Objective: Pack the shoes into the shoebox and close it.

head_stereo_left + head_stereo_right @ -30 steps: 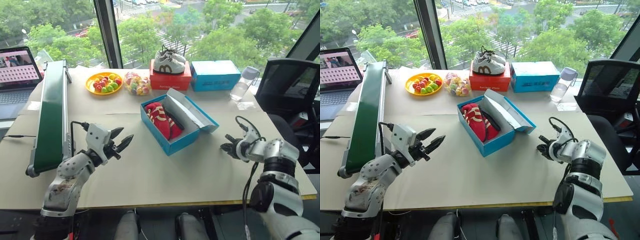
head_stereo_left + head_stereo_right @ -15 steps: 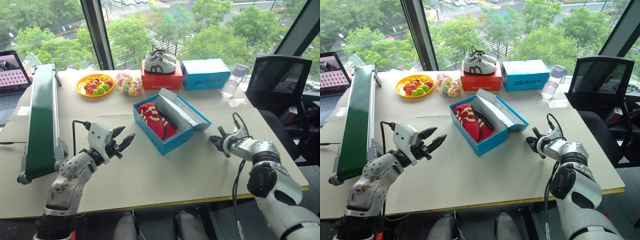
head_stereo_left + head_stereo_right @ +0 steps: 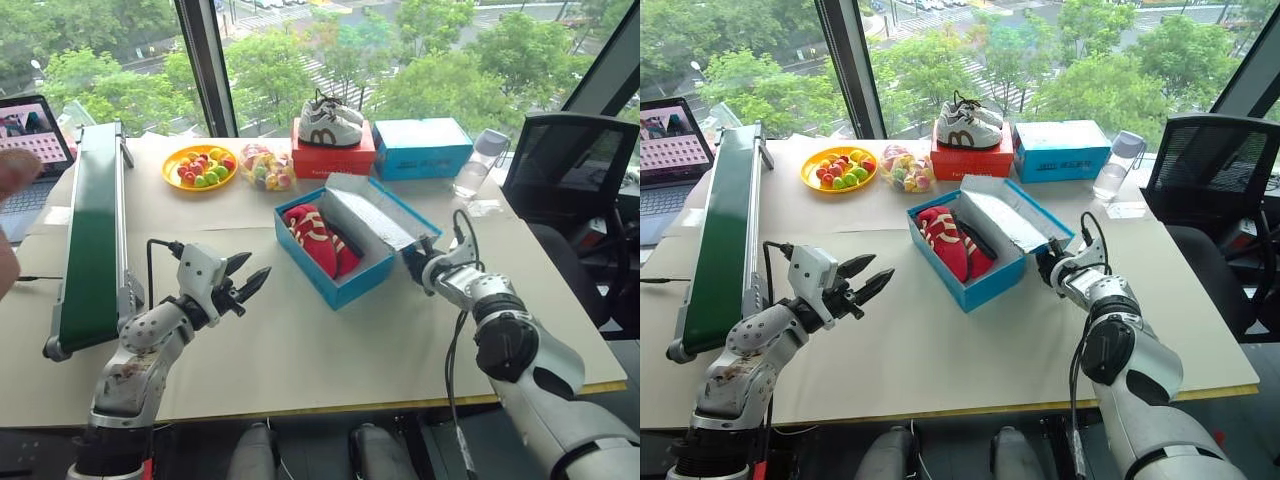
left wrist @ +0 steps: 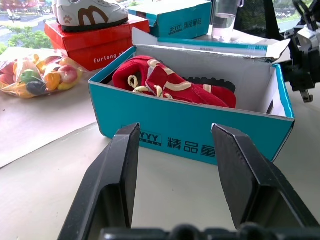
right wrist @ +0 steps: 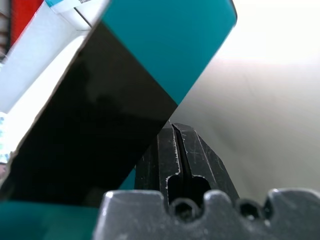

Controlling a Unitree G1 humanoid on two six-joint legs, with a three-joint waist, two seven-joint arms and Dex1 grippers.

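Shoes [image 3: 322,240]: we see both in the box [image 3: 350,285].
Lid [image 3: 372,210]: raised.
Right gripper [image 3: 414,262]: clenched under the lid, likely to flip it.
Left gripper [image 3: 246,283]: released, empty.

We see the shoes [image 3: 318,238] in the shoebox [image 3: 345,283] mid-table, its lid [image 3: 372,208] up on the right, left gripper [image 3: 245,284] left of it, right gripper [image 3: 412,262] at the lid, conveyor [image 3: 92,235] far left, fruit plate [image 3: 198,167] behind
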